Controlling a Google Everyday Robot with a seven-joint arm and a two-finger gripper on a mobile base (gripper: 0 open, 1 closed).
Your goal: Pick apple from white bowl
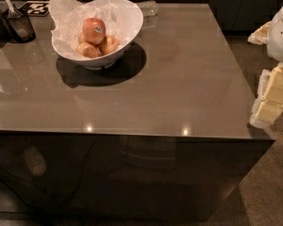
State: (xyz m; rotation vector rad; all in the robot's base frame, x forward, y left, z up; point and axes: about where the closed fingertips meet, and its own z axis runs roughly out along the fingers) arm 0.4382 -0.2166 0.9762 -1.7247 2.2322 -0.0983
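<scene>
The white bowl [131,28] stands at the back left of the brown table [179,88], lined with crinkled white paper [66,13]. The apple [94,30], reddish-pink with a small dark-and-white sticker, lies on top of the pile in the bowl. Two paler apples [87,49] [109,44] lie under and beside it. My gripper [270,100] is a cream-coloured shape at the right edge of the view, beyond the table's right side and far from the bowl. It holds nothing that I can see.
A dark container with a utensil [18,25] stands at the back left corner, next to a black-and-white marker tag [37,8]. A clear plastic item [148,7] lies behind the bowl. Carpeted floor [269,182] lies to the right of the table.
</scene>
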